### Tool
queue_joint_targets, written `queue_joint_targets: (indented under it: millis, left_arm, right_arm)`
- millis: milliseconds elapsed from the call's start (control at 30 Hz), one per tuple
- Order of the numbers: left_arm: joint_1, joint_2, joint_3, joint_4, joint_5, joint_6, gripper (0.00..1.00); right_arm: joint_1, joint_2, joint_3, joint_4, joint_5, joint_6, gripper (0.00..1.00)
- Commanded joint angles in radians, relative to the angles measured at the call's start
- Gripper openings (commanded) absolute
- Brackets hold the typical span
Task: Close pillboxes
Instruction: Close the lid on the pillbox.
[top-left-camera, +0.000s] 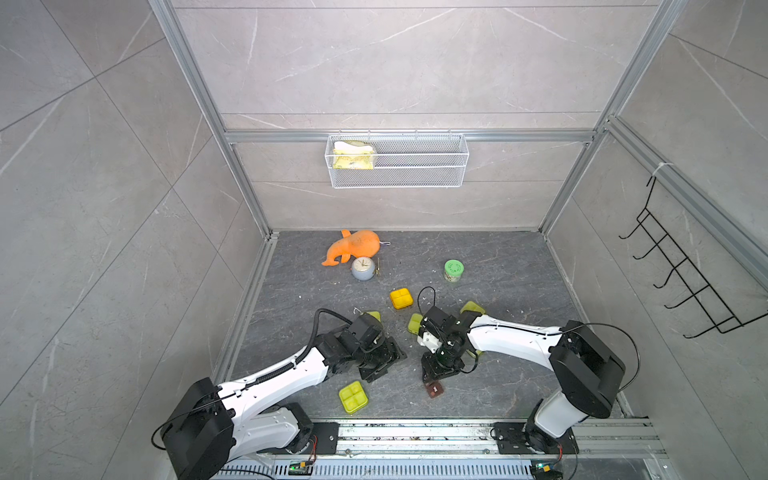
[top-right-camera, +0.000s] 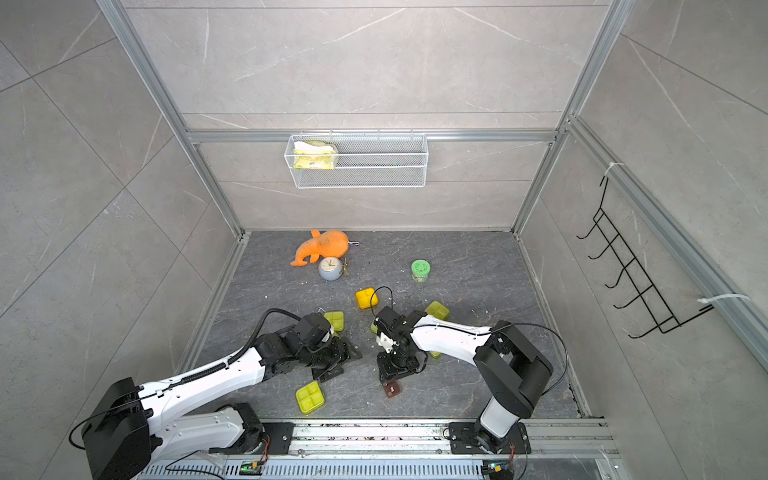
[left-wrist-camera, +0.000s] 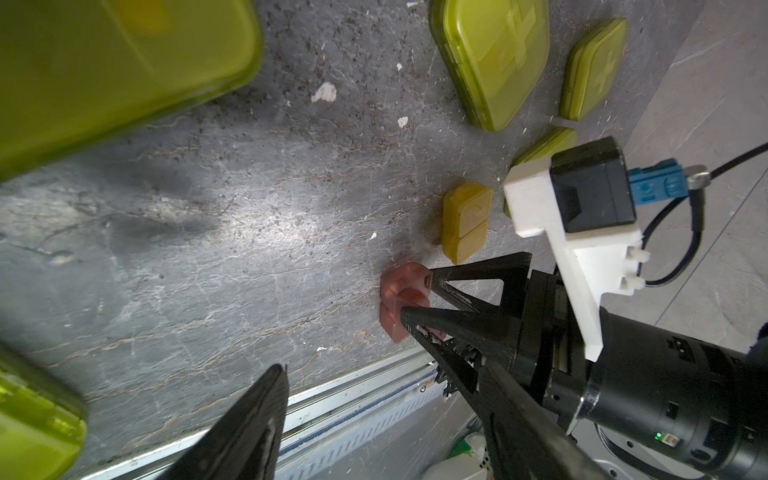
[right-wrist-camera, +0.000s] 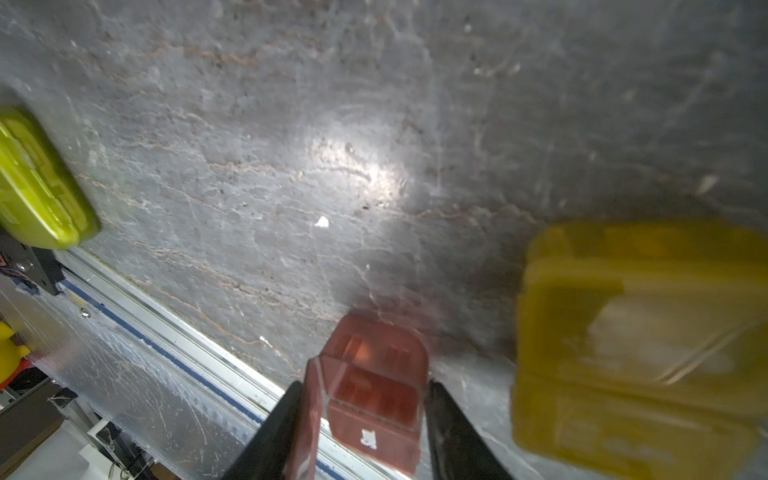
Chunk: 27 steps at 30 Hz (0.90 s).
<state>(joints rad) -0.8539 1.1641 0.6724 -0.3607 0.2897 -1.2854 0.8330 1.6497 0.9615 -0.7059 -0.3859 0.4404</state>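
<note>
Right gripper: jaws stand on both sides of the amber box, very near; if they already press, I cannot tell.
Amber box: on the dark floor, near the front rail.
Left gripper: jaws wide apart, nothing between them.
Yellow-green box: near the rail, beside the left arm.
Orange box: farther back, behind both grippers.

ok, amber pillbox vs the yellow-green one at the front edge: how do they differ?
The amber pillbox is smaller and dark reddish; the yellow-green pillbox is larger and bright. The amber pillbox sits between the fingers of the right gripper; the yellow-green pillbox lies ungripped. Both rest on the dark tabletop.
</note>
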Motion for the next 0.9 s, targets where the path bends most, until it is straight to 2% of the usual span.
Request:
queue_joint_targets:
  millis: [0, 367, 500, 867]
  left_arm:
    - [-0.004, 0.009, 0.044, -0.012, 0.014, 0.03, 0.74]
    - [-0.004, 0.018, 0.049, -0.01, 0.003, 0.024, 0.74]
    - [-0.005, 0.022, 0.048, -0.005, -0.001, 0.018, 0.74]
    - [-0.004, 0.028, 0.049, -0.007, 0.003, 0.014, 0.74]
  right_arm:
    - [-0.009, -0.01, 0.007, -0.017, 0.004, -0.019, 0.45]
    - [-0.036, -0.022, -0.028, -0.007, -0.003, -0.031, 0.44]
    - [-0.043, -0.025, -0.042, 0.0, -0.009, -0.033, 0.38]
    - [-0.054, -0.026, -0.068, 0.028, -0.019, -0.029, 0.35]
